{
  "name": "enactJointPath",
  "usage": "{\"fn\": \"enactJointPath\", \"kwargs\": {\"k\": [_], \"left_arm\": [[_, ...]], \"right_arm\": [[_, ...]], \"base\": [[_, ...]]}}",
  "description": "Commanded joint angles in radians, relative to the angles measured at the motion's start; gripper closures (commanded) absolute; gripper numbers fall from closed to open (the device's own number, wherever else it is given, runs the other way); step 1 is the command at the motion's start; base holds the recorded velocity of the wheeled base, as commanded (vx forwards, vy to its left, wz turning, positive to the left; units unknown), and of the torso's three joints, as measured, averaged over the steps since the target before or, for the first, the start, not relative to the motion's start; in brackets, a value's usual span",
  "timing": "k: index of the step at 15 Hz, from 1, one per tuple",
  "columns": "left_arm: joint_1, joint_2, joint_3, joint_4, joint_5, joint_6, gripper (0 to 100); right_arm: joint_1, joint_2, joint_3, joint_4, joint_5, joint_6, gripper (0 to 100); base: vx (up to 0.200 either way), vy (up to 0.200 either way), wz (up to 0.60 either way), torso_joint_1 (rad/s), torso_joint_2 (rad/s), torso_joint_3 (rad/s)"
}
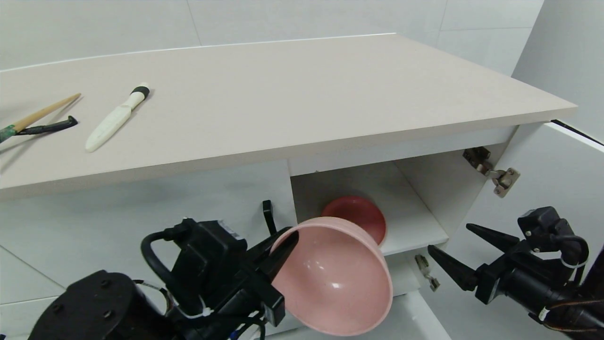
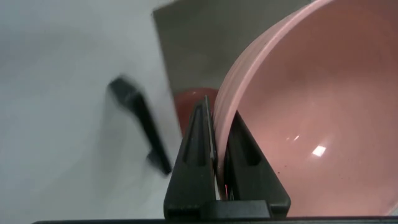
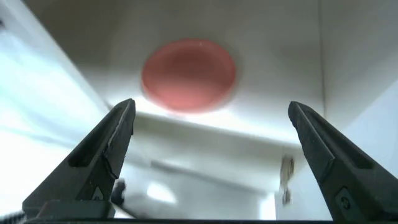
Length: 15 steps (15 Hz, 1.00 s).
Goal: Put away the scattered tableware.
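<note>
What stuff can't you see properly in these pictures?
- Head view: the front of the red bowl is hidden behind the pink bowl.
- Head view: the green end of the wooden utensil is cut off by the picture's edge.
- Right wrist view: the red bowl is blurred, so its details are lost.

No legible text, no labels, no numbers (nothing readable)

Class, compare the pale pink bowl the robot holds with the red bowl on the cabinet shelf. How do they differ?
Colour: the pink bowl is pale, the red bowl darker. Support: the pink bowl hangs clamped by its rim in the left pincer; the red bowl rests on the shelf, untouched. Place: the pink bowl is outside the cabinet, the red bowl inside. Both are plain round bowls.
</note>
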Motion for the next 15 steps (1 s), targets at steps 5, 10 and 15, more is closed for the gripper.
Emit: {"fn": "enactJointPath", "kwargs": {"k": [5,10,15], "left_arm": [[-0.059,0.156,-0.093,0.000,0.093,0.001,100],[-0.062,0.228,-0.170,0.000,0.150,0.013,100],[-0.061,0.377,-0.346,0.000,0.204,0.022,100]], "right_arm": [[0.019,-0.064,-0.016,-0.001,0.001,-0.023,0],[0.023,-0.077,-0.013,-0.001,0.002,-0.031,0],[0.020,-0.100,-0.026,-0.001,0.002,-0.034,0]], "base": [[0.000,0.000,0.00,0.000,0.00,0.000],[0.000,0.000,0.00,0.000,0.00,0.000],[0.000,0.000,0.00,0.000,0.00,0.000]]}}
